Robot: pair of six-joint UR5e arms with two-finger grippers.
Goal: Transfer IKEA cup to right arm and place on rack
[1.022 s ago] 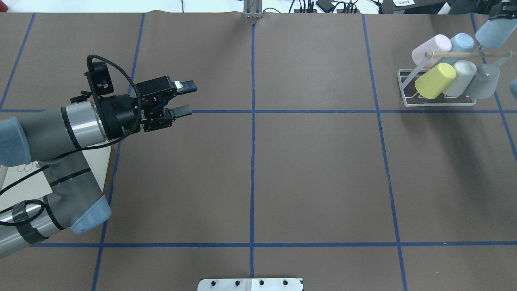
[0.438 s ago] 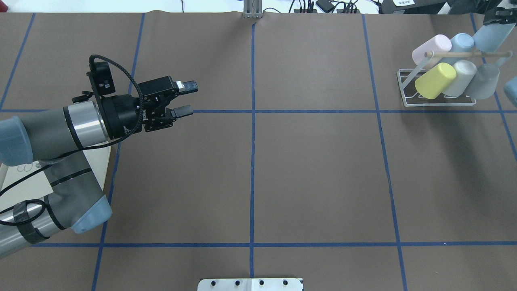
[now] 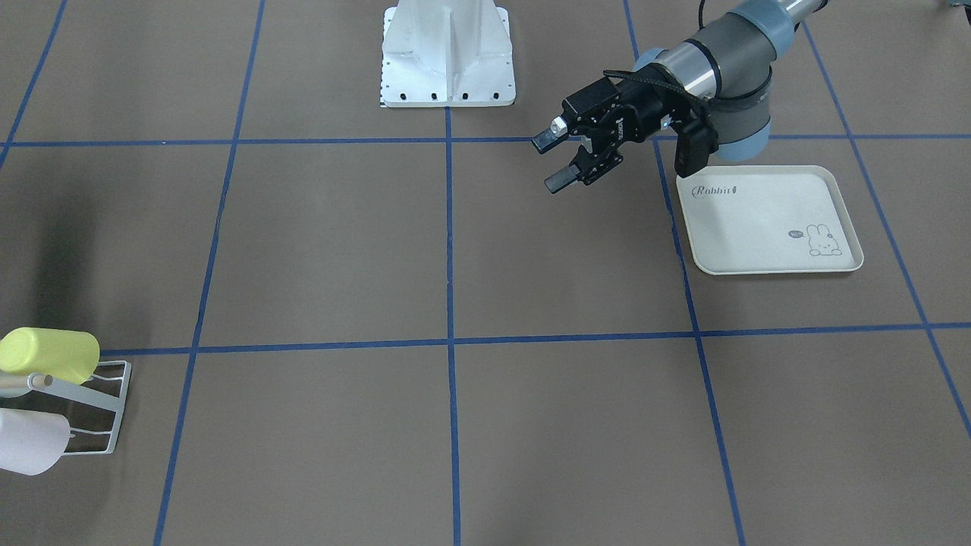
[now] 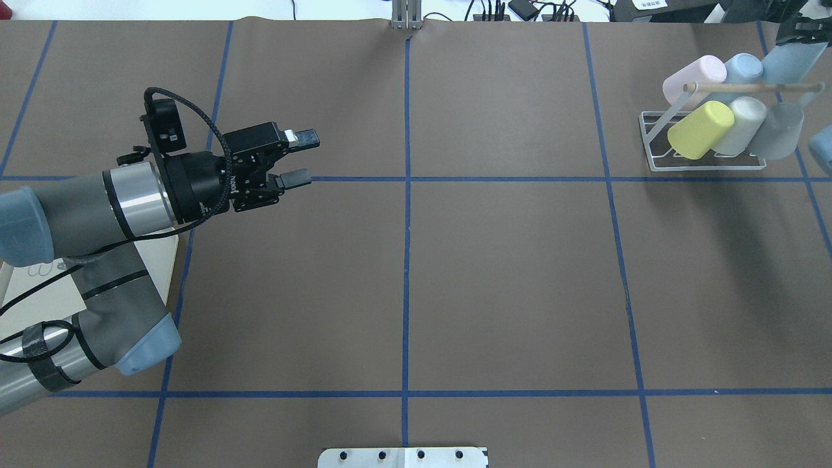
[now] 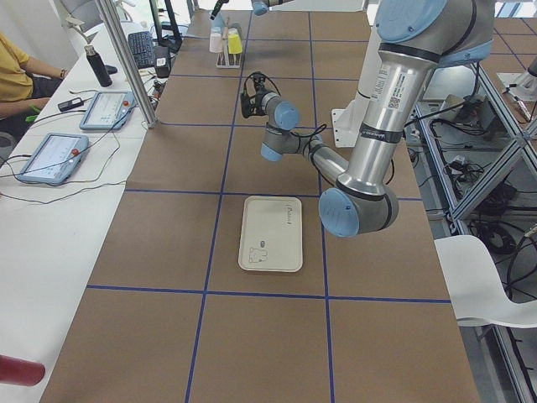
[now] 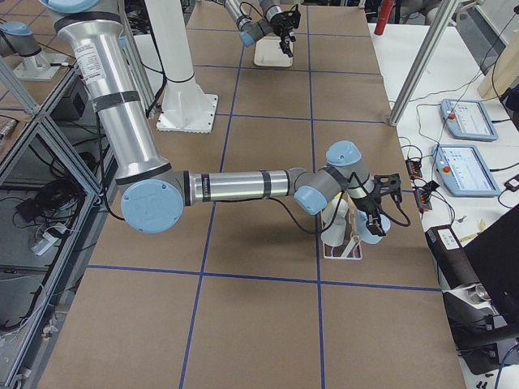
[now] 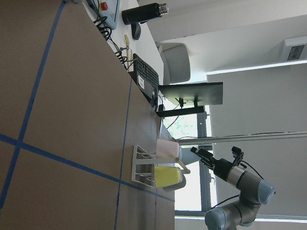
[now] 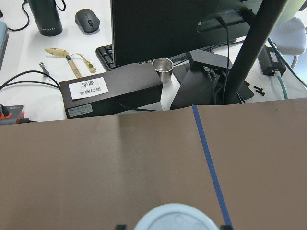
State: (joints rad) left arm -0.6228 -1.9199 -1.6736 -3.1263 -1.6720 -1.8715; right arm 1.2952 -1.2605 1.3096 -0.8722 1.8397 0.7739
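Item: light blue IKEA cup (image 4: 786,64), held tilted at the far right corner of the counter (image 4: 507,273). It is clamped between the right fingers (image 4: 803,31), which are closed on its sides; the right wrist view shows its round end between the two tips. Position: above the far end of the rack (image 4: 705,168), just behind the wooden rod (image 4: 747,86) and just beside a racked pale blue cup (image 4: 742,67); whether these two touch cannot be told. Rack: white wire with a rectangular base frame, standing on the counter's right side near the far edge. It carries five cups, all lying slanted: a pink cup (image 4: 694,75), the pale blue one, a yellow cup (image 4: 701,130), an off-white cup (image 4: 741,123) and a grey cup (image 4: 780,130). Right arm (image 6: 235,185): stretched long and low across the counter to the rack. Left fingers (image 4: 304,138): spread wide apart, holding nothing, hanging above the counter's left side, pointing toward the middle, well apart from rack and cup. Left arm (image 4: 78,208): reaches in over part of a cream tray (image 3: 766,220) printed with a rabbit, lying flat on the counter. Counter: brown cover, marked into squares by blue tape lines (image 4: 406,260).
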